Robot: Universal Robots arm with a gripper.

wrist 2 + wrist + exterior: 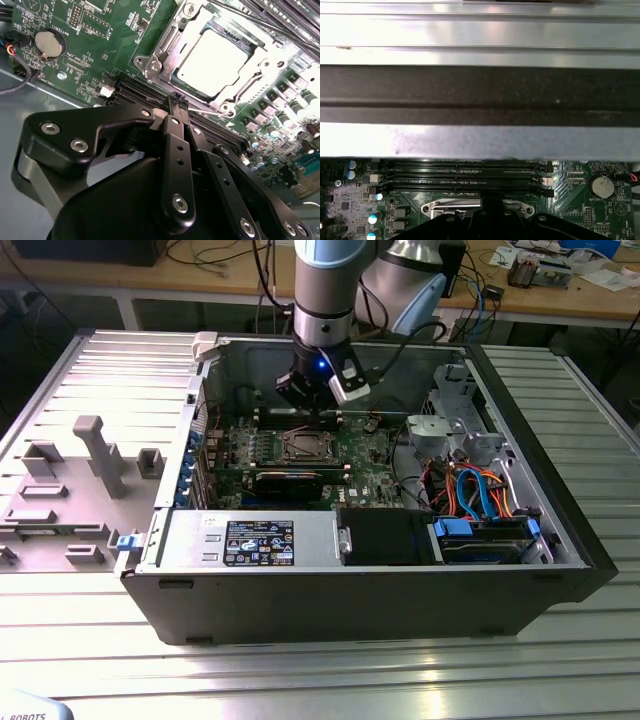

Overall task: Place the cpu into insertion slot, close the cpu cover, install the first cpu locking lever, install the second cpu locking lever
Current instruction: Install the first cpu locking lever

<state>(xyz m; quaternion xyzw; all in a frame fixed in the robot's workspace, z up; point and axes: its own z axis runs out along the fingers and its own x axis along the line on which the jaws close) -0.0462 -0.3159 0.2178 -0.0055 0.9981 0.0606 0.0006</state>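
The cpu [212, 57], a dull silver square, lies in the insertion slot [226, 106] on the green board. The cpu cover [168, 37], a silver frame, lies flat around it. My gripper [178, 101] is shut, its black fingertips just outside the socket's corner, next to the memory slots. A thin silver locking lever [207, 111] runs from the tips along the socket edge; whether it is pinched is unclear. In the exterior view my gripper [318, 410] hangs just behind the cpu [303, 446] inside the open case. In the first wrist view my gripper [487, 204] covers part of the slot's rim [437, 207].
Black memory slots [465, 175] lie between the socket and the case wall [480, 95]. A coin battery [49, 44] sits on the board. A memory module, power supply [250, 540] and cabled drive cage [480, 500] crowd the case. Grey fixtures [90, 455] stand outside.
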